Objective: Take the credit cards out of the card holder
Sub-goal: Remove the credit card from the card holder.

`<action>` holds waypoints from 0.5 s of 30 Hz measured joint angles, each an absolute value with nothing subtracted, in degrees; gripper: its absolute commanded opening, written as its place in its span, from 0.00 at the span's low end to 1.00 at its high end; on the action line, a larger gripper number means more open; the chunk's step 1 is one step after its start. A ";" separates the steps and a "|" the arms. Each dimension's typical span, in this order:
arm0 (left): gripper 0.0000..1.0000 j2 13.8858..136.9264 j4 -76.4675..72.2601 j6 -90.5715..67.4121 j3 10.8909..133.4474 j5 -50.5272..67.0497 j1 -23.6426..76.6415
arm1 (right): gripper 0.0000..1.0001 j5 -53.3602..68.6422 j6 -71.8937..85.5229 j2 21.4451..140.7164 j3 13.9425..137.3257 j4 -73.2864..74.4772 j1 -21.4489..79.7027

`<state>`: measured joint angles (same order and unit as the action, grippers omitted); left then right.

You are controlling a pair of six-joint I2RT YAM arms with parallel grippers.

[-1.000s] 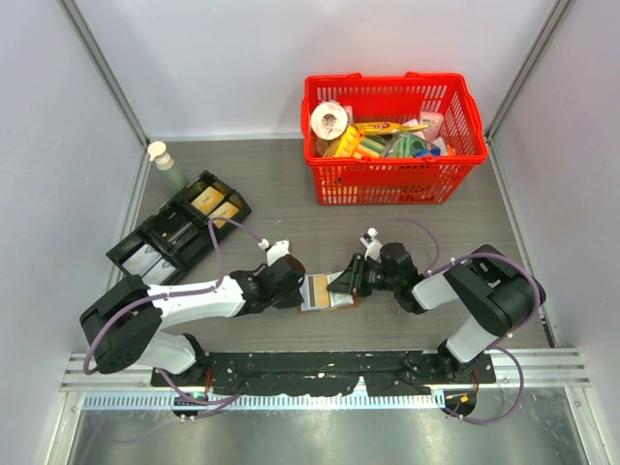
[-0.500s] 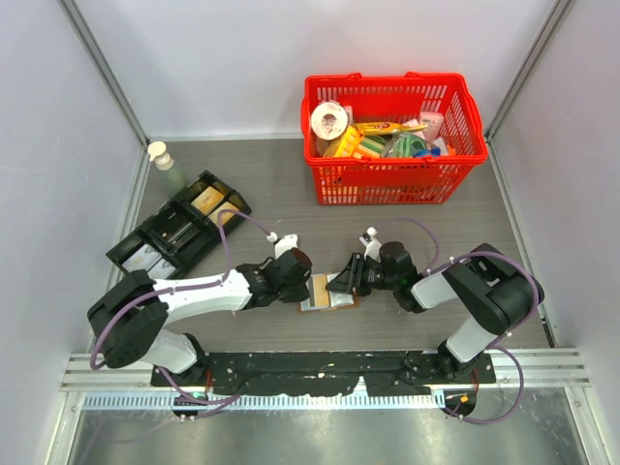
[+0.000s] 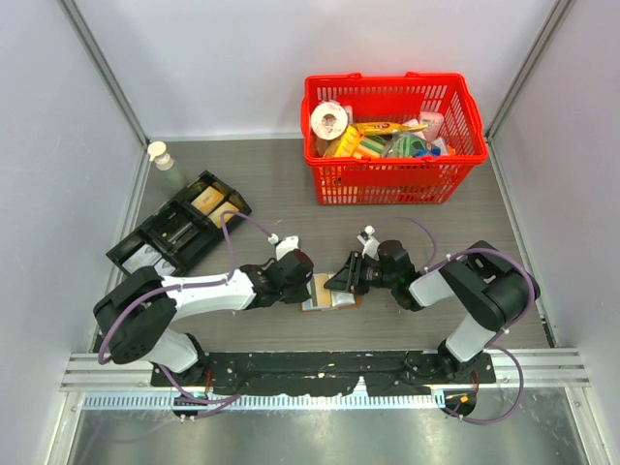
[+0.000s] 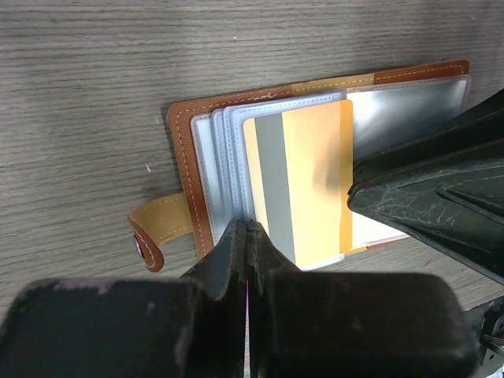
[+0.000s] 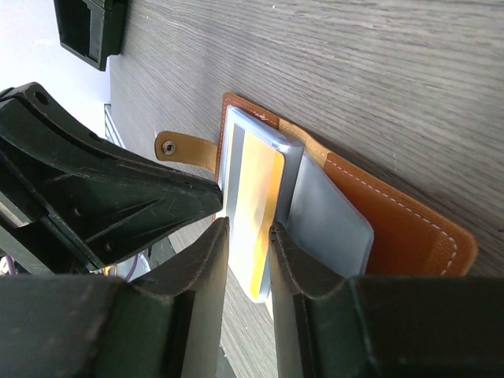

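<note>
The brown leather card holder [image 3: 327, 292] lies open on the table between both arms, its tab [image 4: 153, 232] pointing left. A yellow card with a grey stripe [image 4: 315, 181] sits in the top clear sleeve. My left gripper [image 4: 248, 227] is shut, its tips pinched at the near edge of the sleeves by the tab; it also shows in the top view [image 3: 306, 287]. My right gripper [image 5: 248, 228] is narrowly open, a finger on each side of the yellow card's [image 5: 256, 213] end. Its fingers [image 4: 433, 205] cover the card's right part.
A red basket [image 3: 392, 184] full of items stands at the back right. A black compartmented tray [image 3: 179, 232] lies at the left, with a small bottle [image 3: 162, 157] behind it. The two grippers are nearly touching over the holder.
My left gripper has moved right onto the holder's left edge. My right gripper has edged slightly left over the card. The holder stays put.
</note>
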<state>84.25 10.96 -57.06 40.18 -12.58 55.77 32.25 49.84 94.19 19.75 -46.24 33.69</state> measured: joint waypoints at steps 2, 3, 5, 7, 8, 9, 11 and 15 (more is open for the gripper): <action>0.00 84.18 10.72 -57.17 39.97 -12.56 55.77 | 0.27 32.23 49.91 94.35 19.75 -46.30 33.67; 0.00 84.14 10.63 -57.21 39.90 -12.58 55.77 | 0.27 32.16 49.91 94.37 19.75 -46.28 33.67; 0.00 84.09 10.48 -57.32 39.77 -12.58 55.77 | 0.25 32.01 49.89 94.37 19.75 -46.26 33.67; 0.00 84.09 10.41 -57.63 39.70 -12.60 55.77 | 0.25 31.79 49.87 94.37 19.75 -46.19 33.65; 0.00 84.09 10.37 -57.69 39.66 -12.60 55.77 | 0.26 31.66 49.87 94.37 19.75 -46.15 33.65; 0.00 84.09 10.35 -57.80 39.66 -12.60 55.77 | 0.26 31.53 49.80 94.37 19.75 -46.06 33.65; 0.00 84.09 10.07 -57.91 39.59 -12.58 55.77 | 0.27 30.98 49.58 94.37 19.97 -45.08 33.67; 0.00 84.12 9.47 -58.06 39.42 -12.53 55.77 | 0.27 29.87 48.80 94.37 20.47 -42.87 33.80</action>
<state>84.12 9.47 -58.06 39.42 -12.53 55.77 29.87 48.80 94.37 20.47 -42.87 33.80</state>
